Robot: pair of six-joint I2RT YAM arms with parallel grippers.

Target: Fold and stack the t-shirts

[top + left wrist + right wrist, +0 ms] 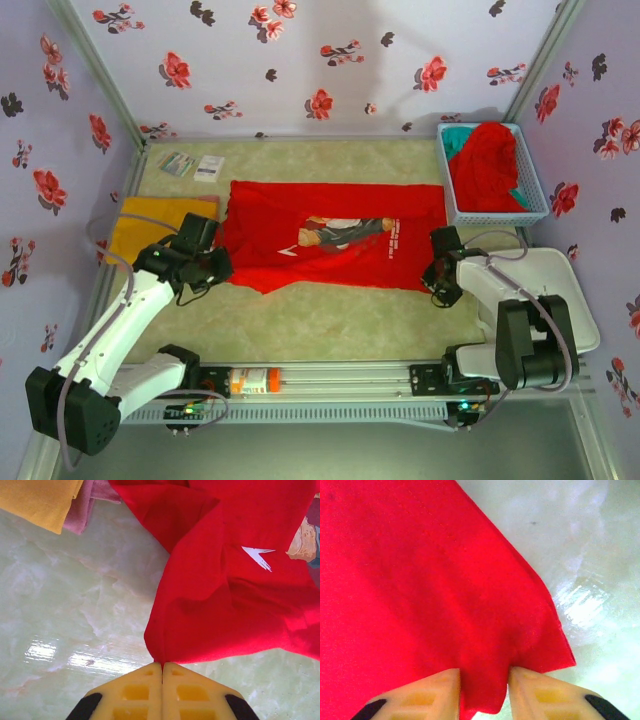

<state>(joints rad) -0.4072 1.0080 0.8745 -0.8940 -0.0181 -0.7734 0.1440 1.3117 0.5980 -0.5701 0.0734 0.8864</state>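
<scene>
Red printed t-shirt (pixel 330 238) spread flat mid-counter (pixel 330 320) between my grippers. My left gripper (pixel 162 666) pinched tight on its left edge. My right gripper (pixel 484 676) straddles right corner, fingers apart, cloth bunched between.

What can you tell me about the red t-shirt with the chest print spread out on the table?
The red t-shirt is soft bright cloth with a dark-and-white chest print, spread mostly flat across the pale green table, rumpled at its left. The left gripper is shut on its left edge; the right gripper straddles a fold at its right corner.
</scene>
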